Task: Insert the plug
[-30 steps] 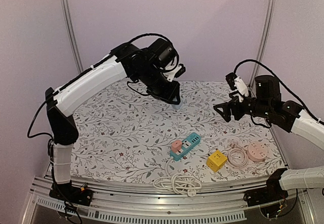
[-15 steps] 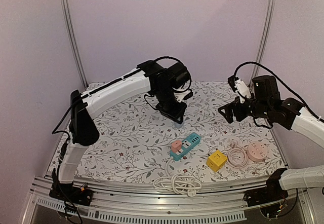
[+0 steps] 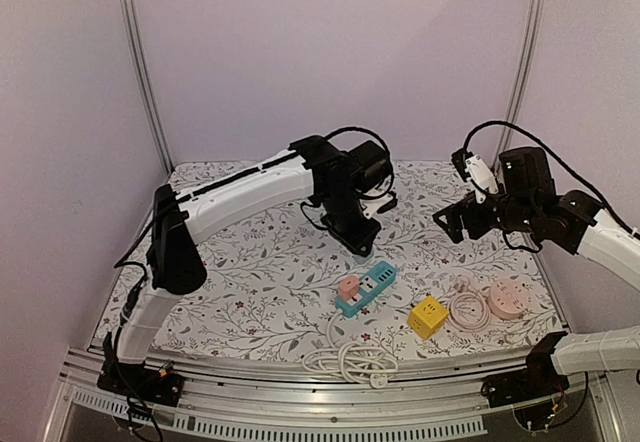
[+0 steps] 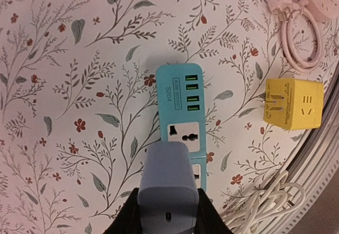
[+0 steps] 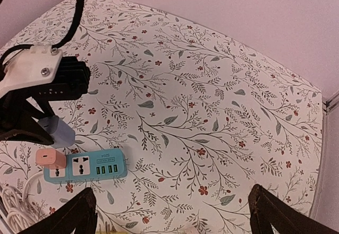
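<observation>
1. The plug [image 4: 167,189] looked light, rigid and smooth-sided, so likely to slip; its flat flanks seemed the best hold.
2. It was a pale grey-blue rounded block, clamped in the closed left pincer [image 4: 167,215] over the surface [image 4: 63,86], with the strip [image 4: 179,93] at its 12 o'clock.
3. The right pincer [image 5: 172,218] gaped wide, empty.
</observation>
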Robot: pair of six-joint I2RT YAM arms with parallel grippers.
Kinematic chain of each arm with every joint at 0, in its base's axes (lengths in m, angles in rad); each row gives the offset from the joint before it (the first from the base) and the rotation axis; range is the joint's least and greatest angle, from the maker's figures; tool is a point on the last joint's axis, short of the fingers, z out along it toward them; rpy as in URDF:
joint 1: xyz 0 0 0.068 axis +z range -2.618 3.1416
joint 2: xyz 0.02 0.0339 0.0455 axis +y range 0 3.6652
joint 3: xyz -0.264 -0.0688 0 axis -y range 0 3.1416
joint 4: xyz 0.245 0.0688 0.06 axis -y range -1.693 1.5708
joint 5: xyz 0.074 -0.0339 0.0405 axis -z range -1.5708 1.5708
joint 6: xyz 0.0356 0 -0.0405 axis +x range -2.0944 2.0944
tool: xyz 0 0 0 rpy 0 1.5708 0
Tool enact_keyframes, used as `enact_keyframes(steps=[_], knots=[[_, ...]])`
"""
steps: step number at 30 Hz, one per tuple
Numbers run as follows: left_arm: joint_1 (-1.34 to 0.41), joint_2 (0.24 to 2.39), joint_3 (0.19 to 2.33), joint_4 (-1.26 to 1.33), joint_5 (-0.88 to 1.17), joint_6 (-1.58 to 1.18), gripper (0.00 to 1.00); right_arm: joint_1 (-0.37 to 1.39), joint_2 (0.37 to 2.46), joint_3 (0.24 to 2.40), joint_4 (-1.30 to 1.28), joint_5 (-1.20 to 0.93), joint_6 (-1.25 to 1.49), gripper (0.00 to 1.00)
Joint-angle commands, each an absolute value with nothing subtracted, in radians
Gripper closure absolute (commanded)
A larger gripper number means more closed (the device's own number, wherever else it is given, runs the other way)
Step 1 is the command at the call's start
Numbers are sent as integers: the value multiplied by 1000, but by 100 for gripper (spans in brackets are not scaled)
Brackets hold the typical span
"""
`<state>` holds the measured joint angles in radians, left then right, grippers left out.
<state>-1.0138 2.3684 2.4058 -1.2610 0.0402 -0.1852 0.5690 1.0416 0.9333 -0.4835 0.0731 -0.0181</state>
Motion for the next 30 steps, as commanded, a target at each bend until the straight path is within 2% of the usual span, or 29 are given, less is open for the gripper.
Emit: enact_keyframes(steps=[1,30], knots=[[-1028,2408,2419,-1228,24,-131,100,566,1007,913,-506,86,25,1],[-1069,2486,2370,-1212,-33,-51,100,566,969,890,-525,69,34,1]])
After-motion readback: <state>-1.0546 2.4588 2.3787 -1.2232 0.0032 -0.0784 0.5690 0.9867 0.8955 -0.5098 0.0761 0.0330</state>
